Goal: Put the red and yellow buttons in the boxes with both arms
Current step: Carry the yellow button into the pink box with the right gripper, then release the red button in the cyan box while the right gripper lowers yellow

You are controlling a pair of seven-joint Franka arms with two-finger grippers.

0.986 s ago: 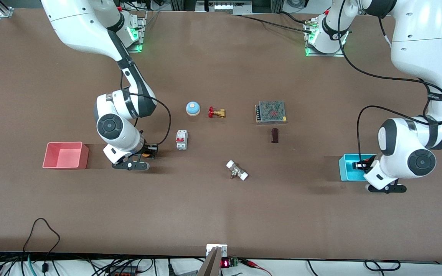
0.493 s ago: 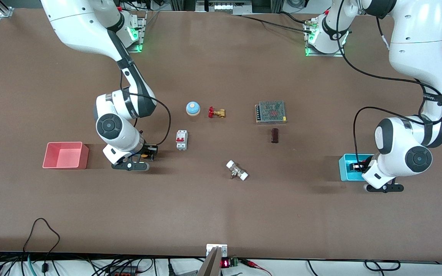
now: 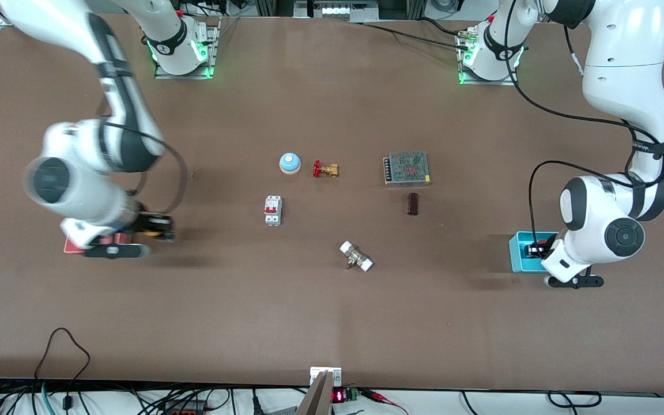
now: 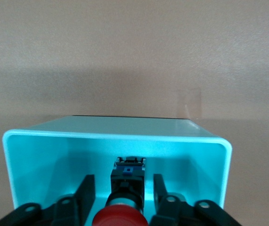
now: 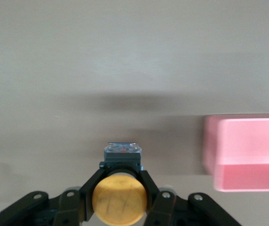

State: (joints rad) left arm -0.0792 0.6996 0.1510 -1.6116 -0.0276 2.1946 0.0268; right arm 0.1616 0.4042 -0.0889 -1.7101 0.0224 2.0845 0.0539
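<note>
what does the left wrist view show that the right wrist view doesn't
Only the left wrist view shows the cyan box and the red button inside it, between the left gripper fingers, which stand apart from the button's base. Only the right wrist view shows the pink box and the yellow button clamped in the right gripper above the table, beside that box. Both show a gripper with a button, a box and brown tabletop.

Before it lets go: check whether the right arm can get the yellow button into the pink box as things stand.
Probably yes. The right gripper, shut on the yellow button, hangs beside the pink box, whose open top holds nothing, with nothing between them.
</note>
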